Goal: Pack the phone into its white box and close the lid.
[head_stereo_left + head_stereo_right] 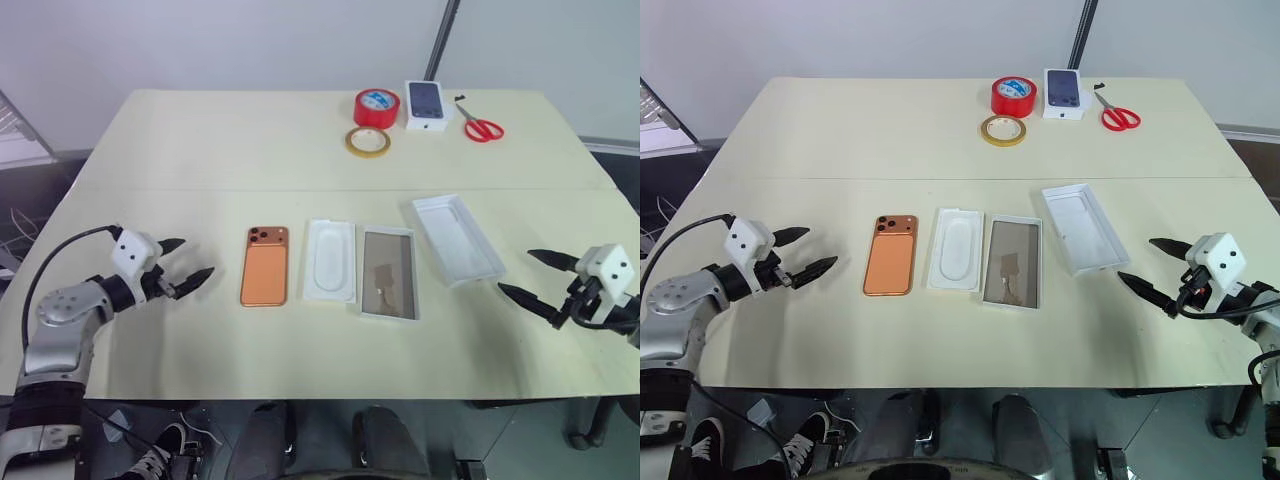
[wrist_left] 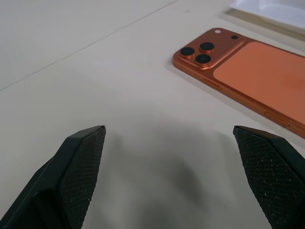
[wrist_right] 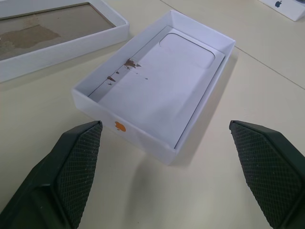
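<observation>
Both grippers hang empty at either side, left gripper (image 1: 184,263) and right gripper (image 1: 528,276) with fingers apart, flanking the row at centre: phone (image 1: 265,265) face-down, white box (image 1: 389,272) and lid (image 1: 457,238) open upward, ready for packing.

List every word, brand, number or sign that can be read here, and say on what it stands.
No words or numbers can be read.
Red tape roll: blue-white label, too blurred.
Small white box: dark logo mark on its side, no text.
Lid: small orange Apple logo on its outer wall.
</observation>
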